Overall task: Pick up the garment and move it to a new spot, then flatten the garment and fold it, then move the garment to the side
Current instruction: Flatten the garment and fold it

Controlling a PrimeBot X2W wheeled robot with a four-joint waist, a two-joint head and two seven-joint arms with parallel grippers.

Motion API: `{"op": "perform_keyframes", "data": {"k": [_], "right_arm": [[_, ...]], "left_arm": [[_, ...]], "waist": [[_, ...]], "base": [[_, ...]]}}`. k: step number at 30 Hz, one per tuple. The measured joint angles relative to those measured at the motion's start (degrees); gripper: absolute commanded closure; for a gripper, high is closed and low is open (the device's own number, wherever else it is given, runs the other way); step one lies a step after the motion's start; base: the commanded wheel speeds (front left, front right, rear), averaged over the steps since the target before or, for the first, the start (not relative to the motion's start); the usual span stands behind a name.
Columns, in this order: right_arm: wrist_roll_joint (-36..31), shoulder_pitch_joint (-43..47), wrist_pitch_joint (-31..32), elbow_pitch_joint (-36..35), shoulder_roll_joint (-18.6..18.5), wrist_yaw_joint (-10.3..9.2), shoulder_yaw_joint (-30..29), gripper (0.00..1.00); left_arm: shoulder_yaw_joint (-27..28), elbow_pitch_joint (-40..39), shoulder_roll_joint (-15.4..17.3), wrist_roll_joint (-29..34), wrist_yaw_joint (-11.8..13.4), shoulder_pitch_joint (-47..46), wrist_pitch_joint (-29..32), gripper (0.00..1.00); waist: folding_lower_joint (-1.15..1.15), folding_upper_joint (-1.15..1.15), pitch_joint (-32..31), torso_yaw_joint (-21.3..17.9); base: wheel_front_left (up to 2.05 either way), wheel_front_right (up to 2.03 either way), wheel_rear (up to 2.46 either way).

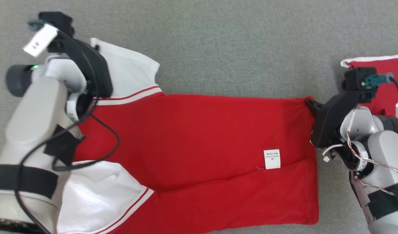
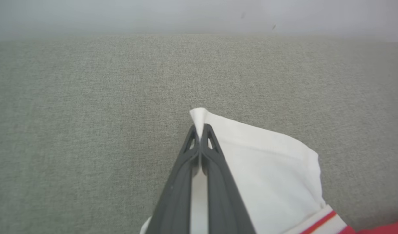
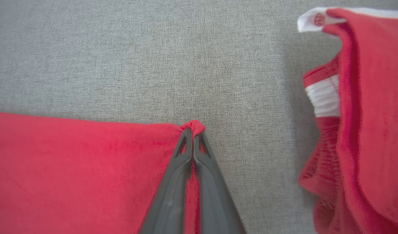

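Note:
The garment [image 1: 202, 136] is a red shirt with white sleeves, spread across the grey cloth surface in the head view, a white care label [image 1: 271, 159] on its body. My left gripper [image 2: 199, 130] is shut on the tip of the far white sleeve [image 2: 267, 162]. My right gripper [image 3: 193, 133] is shut on the far corner of the red hem [image 3: 88, 162]; in the head view that corner [image 1: 308, 100] bunches at its dark fingers. The near white sleeve [image 1: 98, 191] lies partly under my left forearm.
A second red garment with white trim [image 1: 380, 81] [image 3: 364, 130] lies bunched at the right, close to my right arm. Grey fabric surface [image 1: 218, 39] stretches beyond the shirt's far edge.

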Motion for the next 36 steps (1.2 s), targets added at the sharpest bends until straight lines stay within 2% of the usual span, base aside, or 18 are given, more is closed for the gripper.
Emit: {"op": "perform_keyframes", "data": {"k": [11,22,29,36], "right_arm": [[1.04,5.82,-3.24,-3.32,-0.2,0.97,-1.85,1.0],[1.89,14.95,-4.2,-5.26,-1.13,1.23,-3.57,1.0],[2.41,19.9,-4.08,-6.6,-2.47,1.22,-4.94,1.0],[2.41,20.19,-2.97,-7.06,-2.87,1.14,-4.76,1.0]], "left_arm": [[-0.3,-4.04,-1.09,-0.16,-1.57,8.12,-8.39,1.0],[-0.44,-12.51,-1.49,-3.02,-3.03,22.74,-15.52,1.0],[-2.37,-20.46,-1.78,-3.52,-4.04,30.54,-16.82,1.0],[-2.45,-27.33,0.58,-4.19,-4.01,37.94,-16.79,1.0]], "waist": [[0.0,0.0,-4.16,2.45],[-0.01,0.0,-9.86,4.65],[-0.01,-0.01,-12.96,6.49],[-0.01,-0.01,-14.89,8.36]], "base": [[0.0,0.0,0.0],[0.0,0.0,0.0],[0.0,0.0,0.0],[0.0,0.0,0.0]]}}
